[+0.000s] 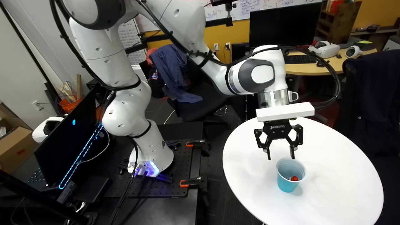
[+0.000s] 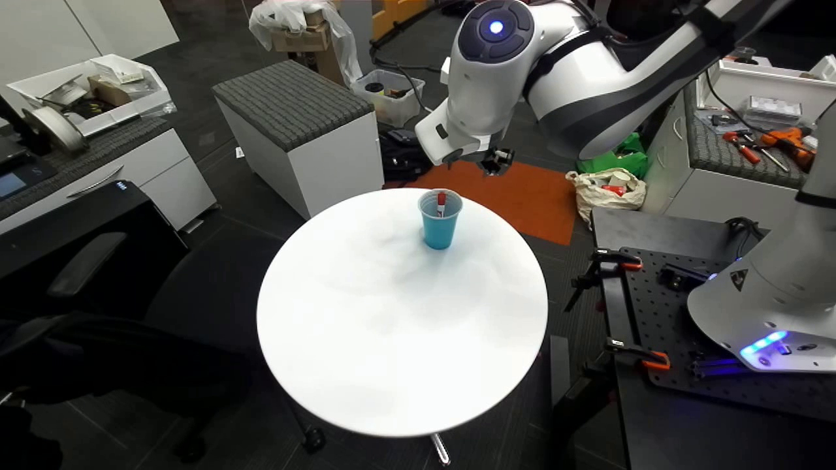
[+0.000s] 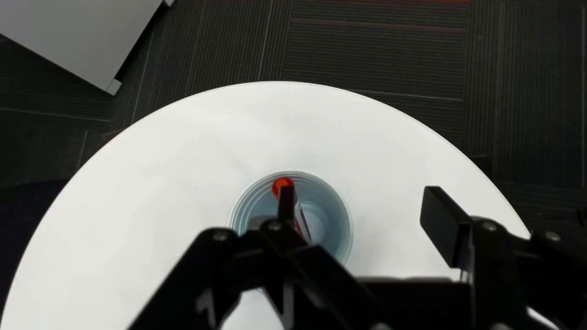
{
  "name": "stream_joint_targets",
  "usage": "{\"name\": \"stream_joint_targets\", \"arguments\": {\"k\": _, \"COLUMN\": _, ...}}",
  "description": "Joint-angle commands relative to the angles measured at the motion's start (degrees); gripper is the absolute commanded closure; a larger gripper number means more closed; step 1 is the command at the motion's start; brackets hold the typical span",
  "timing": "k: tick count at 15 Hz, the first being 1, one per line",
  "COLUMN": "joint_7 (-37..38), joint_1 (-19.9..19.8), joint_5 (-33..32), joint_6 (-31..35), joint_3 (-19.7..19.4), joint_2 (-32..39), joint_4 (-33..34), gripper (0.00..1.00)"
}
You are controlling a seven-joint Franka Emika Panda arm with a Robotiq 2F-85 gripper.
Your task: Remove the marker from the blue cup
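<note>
Marker is in the blue cup, tilted, red end up by the inner wall, white barrel with red markings below. Cup's upright on the white round table. Your gripper hangs above cup height, apart from it, 2 fingers spread wide, holding nothing. Heads-up: in the wrist view, 1 finger hides part of the barrel from you. Off the table you've got a grey-topped cabinet, an orange floor patch, and a black bench with 2 clamps on its edge.
</note>
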Motion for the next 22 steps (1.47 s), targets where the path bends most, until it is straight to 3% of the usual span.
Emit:
{"name": "stream_joint_targets", "arguments": {"k": 1, "joint_7": 1.36, "joint_1": -0.8, "joint_5": -1.03, "joint_6": 2.38, "joint_3": 1.33, "joint_2": 1.38, "joint_4": 1.04, "gripper": 0.34}}
{"name": "stream_joint_targets", "arguments": {"k": 2, "joint_7": 1.83, "joint_1": -0.77, "joint_5": -1.51, "joint_6": 2.65, "joint_3": 1.47, "joint_2": 1.53, "joint_4": 1.02, "gripper": 0.41}}
{"name": "stream_joint_targets", "arguments": {"k": 7, "joint_7": 2.88, "joint_1": -0.82, "joint_5": -2.66, "joint_6": 2.76, "joint_3": 1.78, "joint_2": 2.86, "joint_4": 1.51, "gripper": 0.47}}
{"name": "stream_joint_targets", "arguments": {"k": 22, "joint_7": 5.73, "joint_1": -1.84, "joint_5": -9.28, "joint_6": 1.18, "joint_3": 1.4, "joint_2": 8.6, "joint_4": 5.08, "gripper": 0.44}}
